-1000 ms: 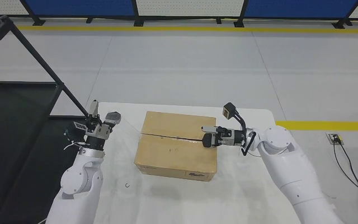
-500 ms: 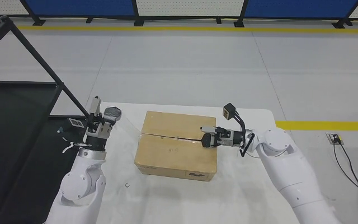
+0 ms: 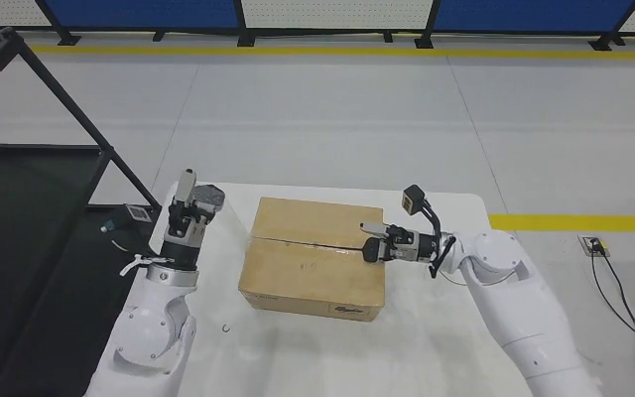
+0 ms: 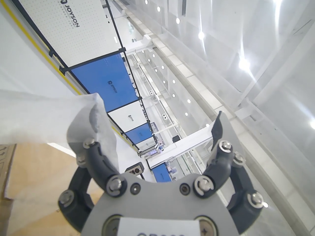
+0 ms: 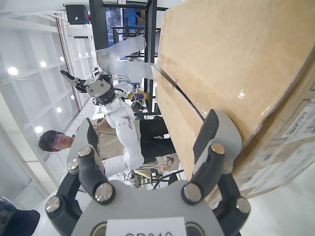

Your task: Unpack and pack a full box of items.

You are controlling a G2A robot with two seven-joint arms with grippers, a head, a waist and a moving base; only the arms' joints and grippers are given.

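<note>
A white wall panel carries a dark logo with one word, and the blue panel next to it bears the same mark, also dark. A label on the side of the box holds fine print, too blurred to read. The left wrist plate's white sticker shows only cut-off characters.

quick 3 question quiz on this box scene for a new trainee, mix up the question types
1. Fill in: the right gripper has its fingers ___ (open or shut).
2. True or false: the top flaps of the cardboard box stand wide open.
3. The clear tape strip runs from the box's seam to:
A) the left gripper
B) the right gripper
C) nothing, it lies flat on the box

Key: 1 open; 2 false; 3 A
</note>
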